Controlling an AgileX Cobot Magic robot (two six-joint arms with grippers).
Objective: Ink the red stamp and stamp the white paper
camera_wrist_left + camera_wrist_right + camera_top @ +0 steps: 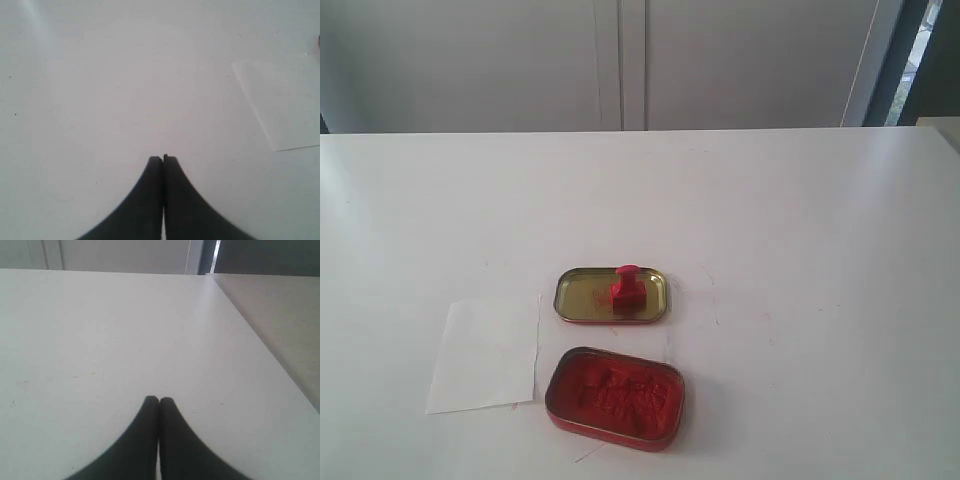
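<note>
The red stamp [625, 288] stands upright inside the gold-lined tin lid [582, 297] near the table's middle. In front of it lies the rectangular red tin of ink paste [615, 395], uncovered. The white paper [485, 355] lies flat to the left of both tins; a part of it also shows in the left wrist view [287, 102]. My left gripper [163, 159] is shut with nothing in it, over bare table beside the paper. My right gripper [159, 400] is shut and empty too, above bare tabletop. Neither gripper shows in the exterior view.
The white table [800, 220] runs back to a grey wall with cabinet doors [620, 60]. In the right wrist view the table's side edge [260, 340] runs diagonally, with grey floor beyond it.
</note>
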